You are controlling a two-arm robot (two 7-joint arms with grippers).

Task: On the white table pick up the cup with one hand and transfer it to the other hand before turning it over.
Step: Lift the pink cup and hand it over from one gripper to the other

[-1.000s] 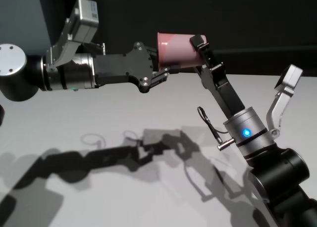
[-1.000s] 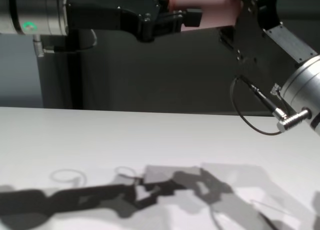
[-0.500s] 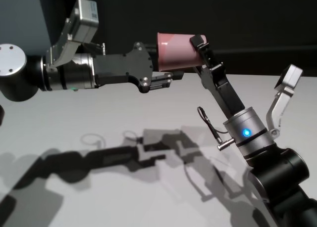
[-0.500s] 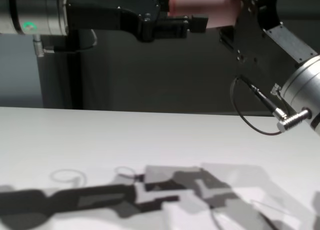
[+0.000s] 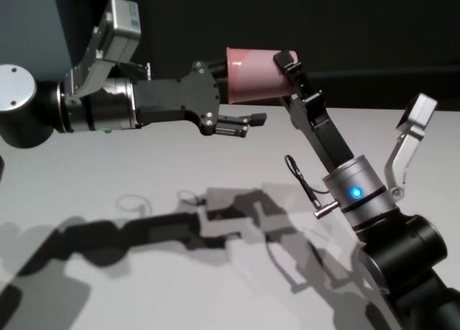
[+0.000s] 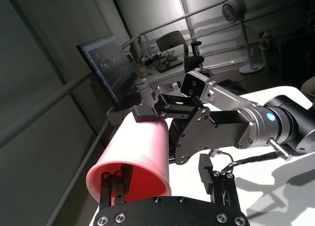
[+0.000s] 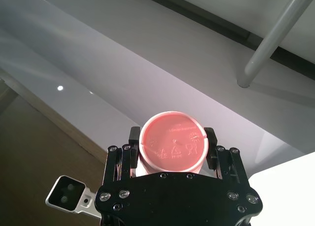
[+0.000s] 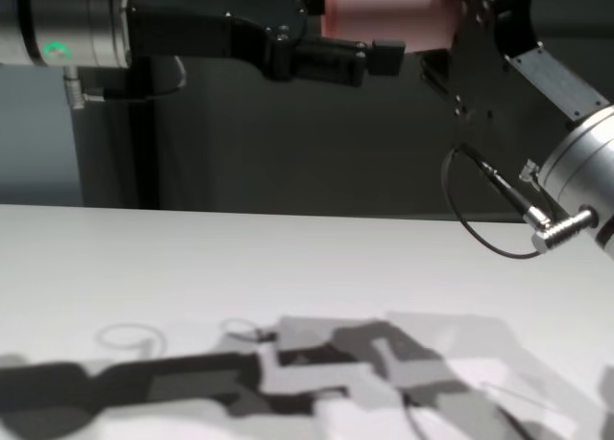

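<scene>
The pink cup [image 5: 255,75] is held high above the white table [image 5: 144,172], lying sideways. My right gripper [image 5: 290,75] is shut on its narrow base, which shows in the right wrist view [image 7: 172,143] between the two fingers. My left gripper [image 5: 241,93] is open at the cup's mouth end. Its lower finger [image 5: 244,120] hangs free below the cup. In the left wrist view the cup [image 6: 142,147] sits just ahead of the spread fingers [image 6: 212,179]; one finger looks to reach inside the rim. The chest view shows the cup [image 8: 384,9] at the top edge.
Only the arms' shadows [image 5: 215,215] lie on the white table. A thin black cable [image 5: 302,179] loops off the right wrist. A dark wall stands behind the table.
My left gripper's fingers have opened off the cup, the lower finger swinging down and away. The cup stays in the right gripper, nearly unmoved.
</scene>
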